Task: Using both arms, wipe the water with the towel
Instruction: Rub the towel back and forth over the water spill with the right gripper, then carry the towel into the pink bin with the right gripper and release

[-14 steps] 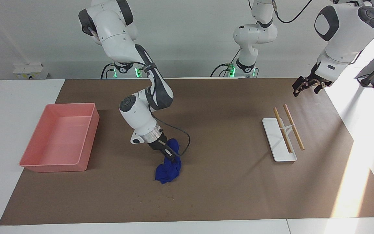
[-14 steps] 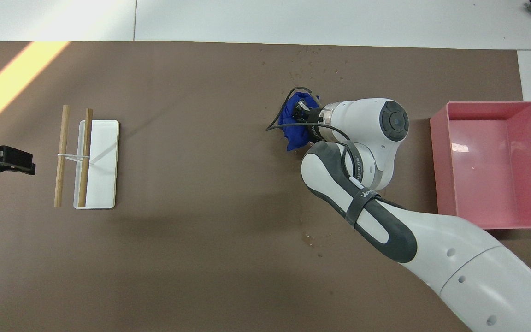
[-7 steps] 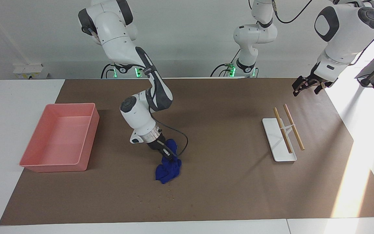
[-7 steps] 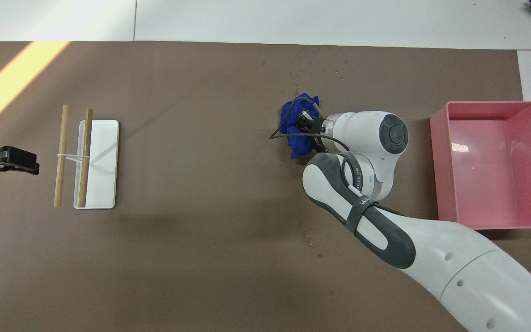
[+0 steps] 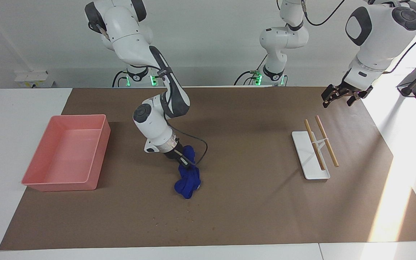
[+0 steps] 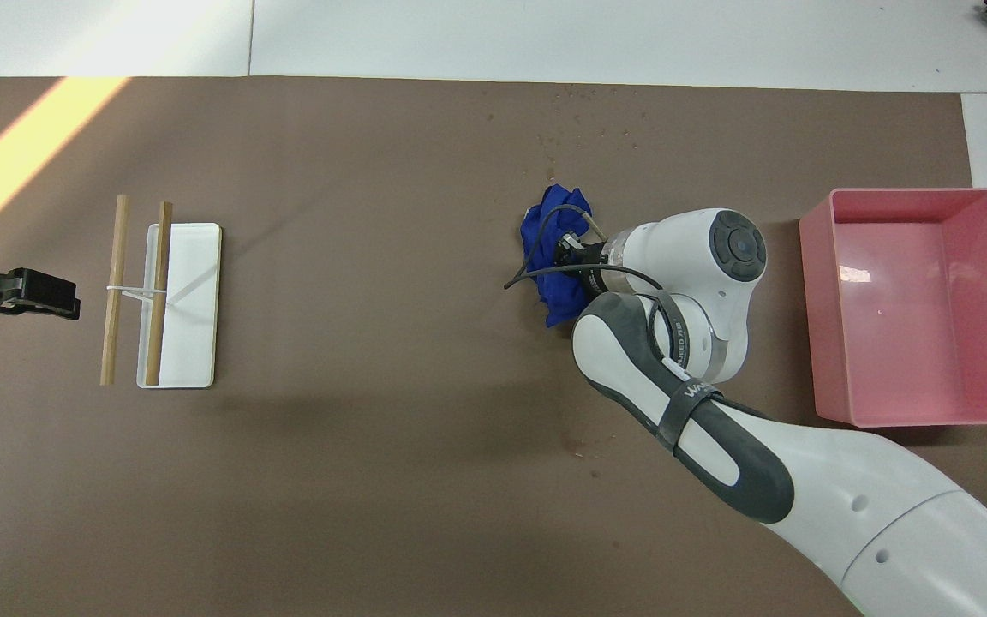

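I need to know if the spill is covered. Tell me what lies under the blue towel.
The crumpled royal-blue cloth towel hangs from the right tool and touches the brown mat. Whatever lies beneath, water included, is hidden. Only tiny specks show nearby.

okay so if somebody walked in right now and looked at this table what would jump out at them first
Most likely the right gripper near the middle of the brown mat, shut on the deep blue towel, whose lower end rests on the mat. Next, the big pink tray at the right arm's end of the table. The left gripper waits in the air over the mat's edge at the left arm's end.
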`<action>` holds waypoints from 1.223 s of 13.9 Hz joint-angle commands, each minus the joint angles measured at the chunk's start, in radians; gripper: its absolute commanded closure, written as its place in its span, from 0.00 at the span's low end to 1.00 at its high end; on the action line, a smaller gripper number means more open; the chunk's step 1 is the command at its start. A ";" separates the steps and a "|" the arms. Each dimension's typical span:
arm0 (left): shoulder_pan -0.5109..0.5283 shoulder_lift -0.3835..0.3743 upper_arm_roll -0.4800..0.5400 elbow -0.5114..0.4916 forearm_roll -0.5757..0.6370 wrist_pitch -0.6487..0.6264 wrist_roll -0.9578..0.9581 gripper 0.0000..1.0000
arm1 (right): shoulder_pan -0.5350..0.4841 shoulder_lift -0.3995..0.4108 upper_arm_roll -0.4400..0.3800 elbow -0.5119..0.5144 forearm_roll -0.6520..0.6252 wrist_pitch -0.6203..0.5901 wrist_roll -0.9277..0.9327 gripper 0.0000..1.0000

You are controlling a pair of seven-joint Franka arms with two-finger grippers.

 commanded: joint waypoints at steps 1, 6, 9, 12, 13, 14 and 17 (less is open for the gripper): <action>-0.024 -0.024 0.021 -0.026 0.011 0.021 0.008 0.00 | -0.009 -0.103 0.005 -0.155 -0.002 -0.018 0.009 1.00; -0.024 -0.027 0.021 -0.023 -0.024 0.034 -0.001 0.00 | -0.011 -0.252 0.005 -0.292 -0.002 -0.168 0.001 1.00; -0.025 -0.027 0.019 -0.023 -0.050 0.041 -0.003 0.00 | -0.026 -0.323 0.005 -0.332 -0.002 -0.252 0.000 1.00; -0.027 -0.028 0.010 -0.024 -0.053 0.037 -0.006 0.00 | -0.031 -0.396 0.003 -0.332 -0.002 -0.381 0.006 1.00; -0.027 -0.028 0.008 -0.024 -0.055 0.035 -0.009 0.00 | -0.045 -0.416 0.003 -0.326 -0.002 -0.403 0.001 1.00; -0.027 -0.027 0.007 -0.023 -0.055 0.032 -0.012 0.00 | -0.048 -0.421 0.003 -0.291 -0.007 -0.406 0.004 1.00; -0.027 -0.027 0.005 -0.023 -0.061 0.031 -0.015 0.00 | -0.095 -0.412 0.002 -0.106 -0.019 -0.550 0.011 1.00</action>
